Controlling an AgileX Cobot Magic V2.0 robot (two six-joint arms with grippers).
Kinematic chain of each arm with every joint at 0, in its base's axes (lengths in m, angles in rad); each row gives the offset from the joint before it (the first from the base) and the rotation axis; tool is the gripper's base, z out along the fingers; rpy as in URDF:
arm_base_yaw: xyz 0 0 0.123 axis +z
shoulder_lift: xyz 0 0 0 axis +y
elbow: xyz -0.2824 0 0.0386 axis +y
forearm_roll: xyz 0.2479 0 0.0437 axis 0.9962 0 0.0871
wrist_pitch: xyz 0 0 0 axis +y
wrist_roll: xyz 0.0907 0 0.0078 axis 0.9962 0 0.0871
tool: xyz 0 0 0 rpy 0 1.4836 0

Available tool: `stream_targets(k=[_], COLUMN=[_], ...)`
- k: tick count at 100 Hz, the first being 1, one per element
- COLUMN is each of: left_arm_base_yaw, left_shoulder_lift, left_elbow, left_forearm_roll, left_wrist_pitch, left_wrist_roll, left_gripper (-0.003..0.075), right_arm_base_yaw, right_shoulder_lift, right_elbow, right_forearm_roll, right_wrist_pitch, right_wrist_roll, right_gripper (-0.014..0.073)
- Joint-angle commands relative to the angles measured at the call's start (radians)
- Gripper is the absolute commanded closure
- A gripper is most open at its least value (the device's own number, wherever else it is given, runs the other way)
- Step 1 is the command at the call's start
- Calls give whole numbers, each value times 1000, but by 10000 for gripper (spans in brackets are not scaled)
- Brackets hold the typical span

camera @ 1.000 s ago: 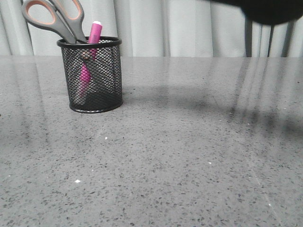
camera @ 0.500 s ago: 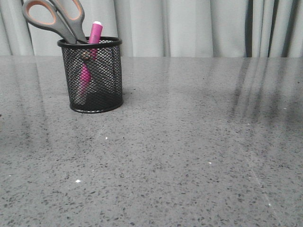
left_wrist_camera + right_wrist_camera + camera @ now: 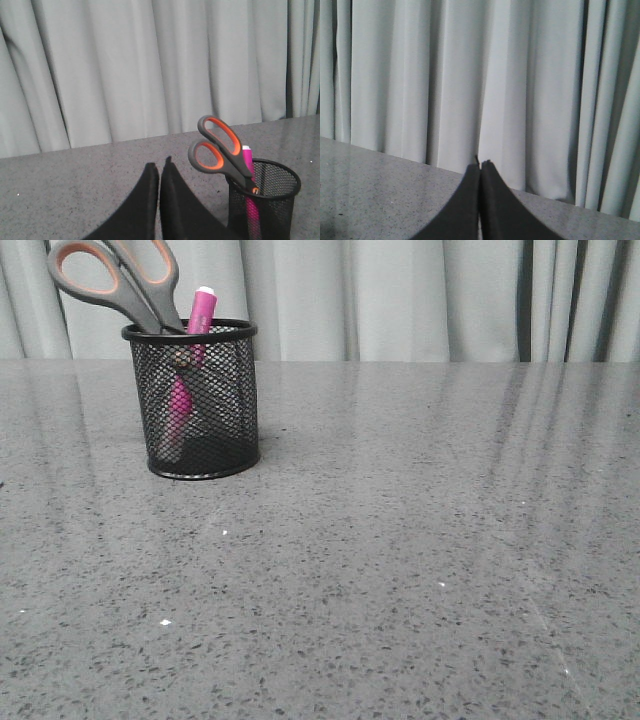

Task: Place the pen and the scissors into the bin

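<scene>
Both things stand in the bin, our claws pulled clear.

On the table (image 3: 400, 570) the bin (image 3: 200, 400) props the scissors (image 3: 115, 280) blades-down, loops over its rim, with the pen (image 3: 200, 310) upright beside them; our left gripper (image 3: 159, 167) and right gripper (image 3: 479, 165) sit pinched together, holding nothing.

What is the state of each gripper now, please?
Left gripper: closed, holding nothing.
Right gripper: closed, holding nothing.
</scene>
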Motion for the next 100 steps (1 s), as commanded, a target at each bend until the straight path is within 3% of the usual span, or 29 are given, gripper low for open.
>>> stream_targets(k=[1,32,100], left_arm_base_yaw=[1,1,1], left_shoulder_lift=[-65,-210,-210], left_elbow=[33,131,135], left_forearm_roll=[-25,-29,-29], left_wrist_pitch=[-86,-86,-86], left_wrist_roll=[-12,-12,-12], left_gripper=[742,742,742], right_arm_base_yaw=[-17,-17,-17], right_shoulder_lift=[-89,-300,-303], right_elbow=[56,257,266], right_forearm_roll=[30,108,108], right_wrist_pitch=[-60,-12,-16], right_wrist_roll=[-11,-11,-11], right_gripper=[662,662,662])
